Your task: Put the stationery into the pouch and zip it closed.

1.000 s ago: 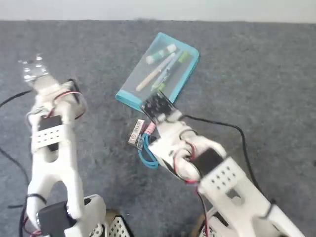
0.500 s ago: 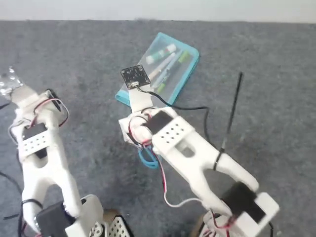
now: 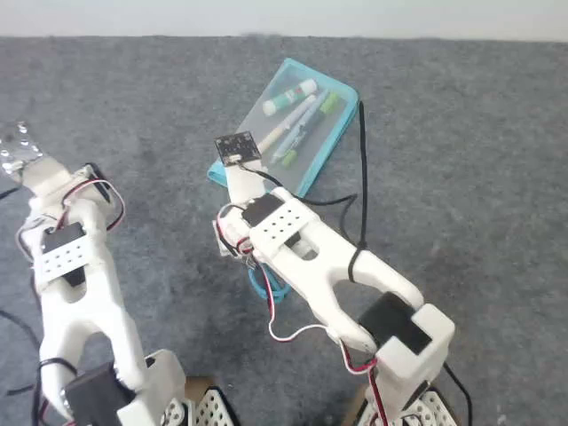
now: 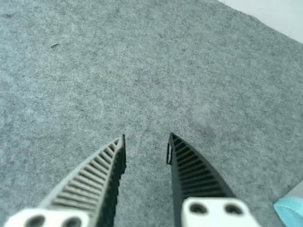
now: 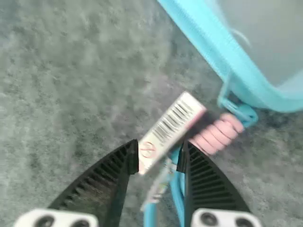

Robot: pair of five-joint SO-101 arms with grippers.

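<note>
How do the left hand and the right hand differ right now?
The left hand is over bare carpet, the right hand over the barcode tag. The left hand is away from the pouch, the right hand beside its blue edge. Both are open.

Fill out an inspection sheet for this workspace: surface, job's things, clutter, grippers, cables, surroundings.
Surface: grey carpet, flat.
Job's things: translucent pouch with a cyan rim lies flat, with pens and markers inside. A barcode tag, pink coil and blue strap sit at its zip end. Whether the zip is shut cannot be told.
Clutter: small dark scrap on the carpet.
Grippers: left gripper open over bare carpet. Right gripper open, fingertips either side of the barcode tag.
Cables: black cable runs past the pouch's edge.
Surroundings: pale wall behind the carpet.
</note>
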